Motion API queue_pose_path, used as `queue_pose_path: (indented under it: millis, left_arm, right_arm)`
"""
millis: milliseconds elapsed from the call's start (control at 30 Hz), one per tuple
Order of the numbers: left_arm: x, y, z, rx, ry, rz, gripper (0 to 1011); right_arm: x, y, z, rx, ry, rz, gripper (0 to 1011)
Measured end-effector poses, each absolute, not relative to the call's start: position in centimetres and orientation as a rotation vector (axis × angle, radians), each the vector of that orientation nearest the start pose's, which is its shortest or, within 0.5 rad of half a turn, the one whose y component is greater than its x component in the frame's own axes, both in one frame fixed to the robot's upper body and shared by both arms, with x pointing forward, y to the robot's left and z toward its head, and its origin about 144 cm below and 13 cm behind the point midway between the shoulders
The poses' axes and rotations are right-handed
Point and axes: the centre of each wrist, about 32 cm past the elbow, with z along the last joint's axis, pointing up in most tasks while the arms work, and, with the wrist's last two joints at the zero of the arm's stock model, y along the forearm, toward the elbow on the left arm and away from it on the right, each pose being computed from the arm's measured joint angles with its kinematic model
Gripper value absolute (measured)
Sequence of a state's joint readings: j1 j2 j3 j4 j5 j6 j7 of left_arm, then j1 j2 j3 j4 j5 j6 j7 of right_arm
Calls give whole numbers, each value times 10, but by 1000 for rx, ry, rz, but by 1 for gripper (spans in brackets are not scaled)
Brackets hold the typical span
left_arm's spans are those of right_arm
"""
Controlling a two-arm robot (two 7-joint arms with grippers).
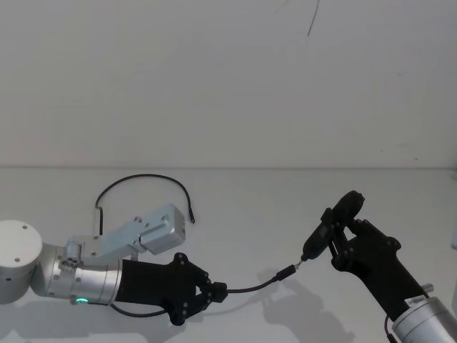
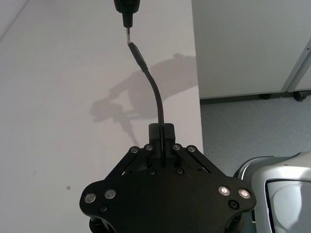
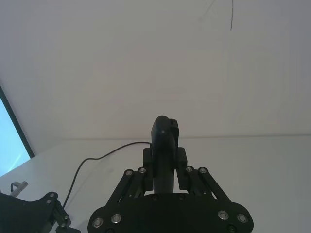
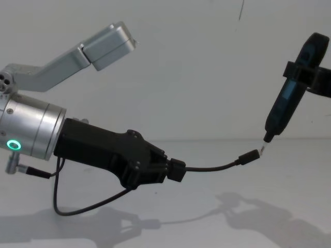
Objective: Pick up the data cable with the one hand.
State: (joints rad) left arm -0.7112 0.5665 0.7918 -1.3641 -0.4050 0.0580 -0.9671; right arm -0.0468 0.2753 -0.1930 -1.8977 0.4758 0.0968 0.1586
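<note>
My left gripper (image 1: 218, 289), the black one on the silver wrist with the green ring, is shut on the data cable (image 1: 251, 287) and holds it above the white table (image 1: 285, 200). From the gripper (image 4: 176, 169) the black cable (image 4: 212, 167) curves out to its plug (image 4: 249, 156). The plug's metal tip (image 2: 138, 56) meets the point of a blue-black pen-like tool (image 4: 289, 93). My right gripper (image 1: 341, 239) is shut on that tool (image 3: 164, 141), at the right, a little farther back. More cord (image 4: 77, 211) hangs in a loop under the left arm.
A silver camera mount (image 1: 153, 230) rides on the left wrist, and a thin black cord (image 1: 143, 178) arches behind it. The table's near edge drops to a grey floor. A white wall stands behind the table.
</note>
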Motion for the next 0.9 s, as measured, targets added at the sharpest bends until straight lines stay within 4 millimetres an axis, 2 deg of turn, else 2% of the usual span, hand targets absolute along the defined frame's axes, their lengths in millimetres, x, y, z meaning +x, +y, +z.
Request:
queue_pose_path:
  millis: [900]
  left_arm:
    - [582,231,1262,390,-213,124,42]
  right_arm:
    - [430,-222,1221,239,78,-1102,263]
